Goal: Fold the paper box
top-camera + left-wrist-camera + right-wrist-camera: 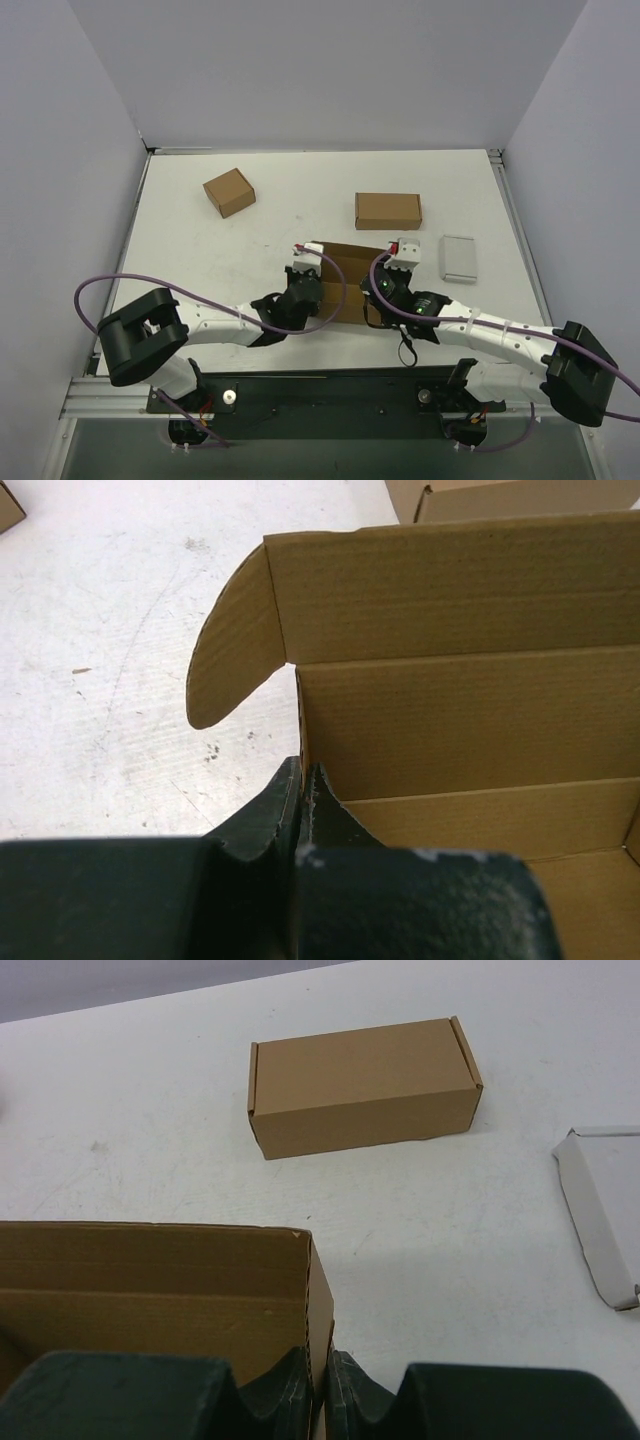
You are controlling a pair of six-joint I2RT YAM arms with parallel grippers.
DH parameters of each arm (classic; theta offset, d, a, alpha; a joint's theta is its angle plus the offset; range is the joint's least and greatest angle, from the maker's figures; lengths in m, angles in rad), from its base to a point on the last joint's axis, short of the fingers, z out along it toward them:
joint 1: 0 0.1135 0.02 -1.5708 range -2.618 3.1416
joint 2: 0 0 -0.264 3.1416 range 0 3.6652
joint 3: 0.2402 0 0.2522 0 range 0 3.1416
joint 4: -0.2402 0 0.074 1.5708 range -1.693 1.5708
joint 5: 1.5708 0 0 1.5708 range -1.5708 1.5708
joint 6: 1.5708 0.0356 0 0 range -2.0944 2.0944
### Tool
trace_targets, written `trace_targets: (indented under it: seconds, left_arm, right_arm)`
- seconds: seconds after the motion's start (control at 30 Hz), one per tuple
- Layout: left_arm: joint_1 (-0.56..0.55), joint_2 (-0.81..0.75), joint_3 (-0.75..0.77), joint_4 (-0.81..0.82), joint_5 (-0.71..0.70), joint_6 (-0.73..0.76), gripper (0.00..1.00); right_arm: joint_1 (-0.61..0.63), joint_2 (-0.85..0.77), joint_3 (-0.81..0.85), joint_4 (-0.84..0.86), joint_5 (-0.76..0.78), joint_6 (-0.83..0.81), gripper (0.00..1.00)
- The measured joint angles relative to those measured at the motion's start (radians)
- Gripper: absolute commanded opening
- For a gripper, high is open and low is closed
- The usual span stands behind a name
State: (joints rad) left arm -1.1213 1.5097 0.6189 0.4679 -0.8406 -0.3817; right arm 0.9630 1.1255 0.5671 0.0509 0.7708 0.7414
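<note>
The paper box (345,262) stands half-formed in the middle of the table between my two arms, open side up. In the left wrist view its back panels (460,720) rise upright, and a rounded side flap (230,650) sticks out to the left. My left gripper (303,775) is shut on the box's thin left wall; from above it shows at the box's left end (308,272). My right gripper (320,1365) is pinched on the box's right wall (322,1300), at the box's right end (385,268).
A closed oblong brown box (388,210) (362,1085) lies just beyond the paper box. A smaller squarish carton (229,192) sits at the back left. A flat pale grey case (459,257) (600,1210) lies to the right. White walls enclose the table.
</note>
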Motion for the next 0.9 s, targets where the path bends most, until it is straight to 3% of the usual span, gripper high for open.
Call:
trace_targets:
  seconds: [0.23, 0.5, 0.9]
  left_arm:
    - [0.114, 0.0, 0.0, 0.039, 0.087, 0.066, 0.0]
    - [0.239, 0.003, 0.026, 0.081, 0.184, 0.157, 0.0]
    - [0.251, 0.1, 0.038, 0.239, 0.185, 0.206, 0.0]
  right_arm:
    - [-0.023, 0.078, 0.06, 0.13, -0.002, -0.111, 0.13]
    - [-0.135, 0.209, 0.151, 0.293, -0.085, -0.219, 0.17]
    - [-0.163, 0.258, 0.134, 0.404, -0.105, -0.261, 0.21]
